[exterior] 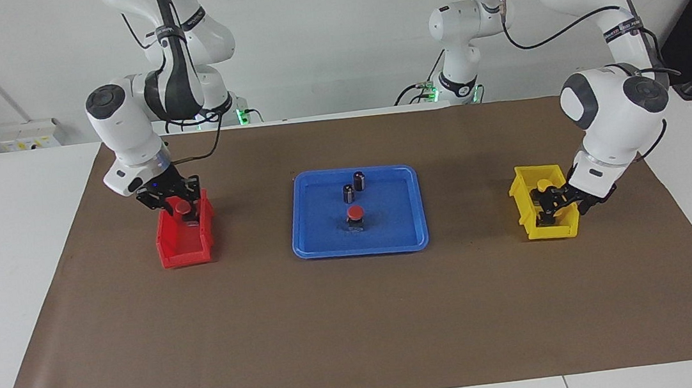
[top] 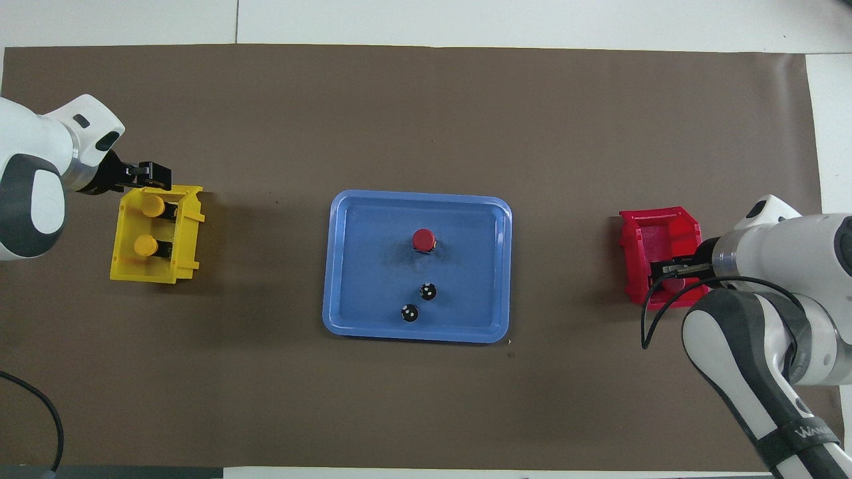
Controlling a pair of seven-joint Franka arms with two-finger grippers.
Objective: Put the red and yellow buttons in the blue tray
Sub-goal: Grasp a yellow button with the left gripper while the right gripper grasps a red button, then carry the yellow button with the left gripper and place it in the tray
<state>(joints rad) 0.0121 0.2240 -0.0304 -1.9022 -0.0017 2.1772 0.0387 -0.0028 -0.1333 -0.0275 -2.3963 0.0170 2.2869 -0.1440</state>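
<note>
One red button (exterior: 355, 212) stands in the blue tray (exterior: 303, 250) at the table's middle. A second red button (exterior: 183, 208) sits in the red bin (exterior: 182, 253), at its end nearer the robots. My right gripper (exterior: 180, 205) is down in that bin, its fingers part open around the cap. Two yellow buttons (top: 152, 206) (top: 145, 246) rest in the yellow bin (top: 156, 273). My left gripper (exterior: 555, 209) is lowered over the one farther from the robots, open, and hides it in the facing view.
Two dark capless cylinders (exterior: 359, 180) (exterior: 348, 192) stand in the tray, nearer the robots than the red button. A brown mat (exterior: 359, 321) covers the table. The bins sit toward either end of it, with the tray between them.
</note>
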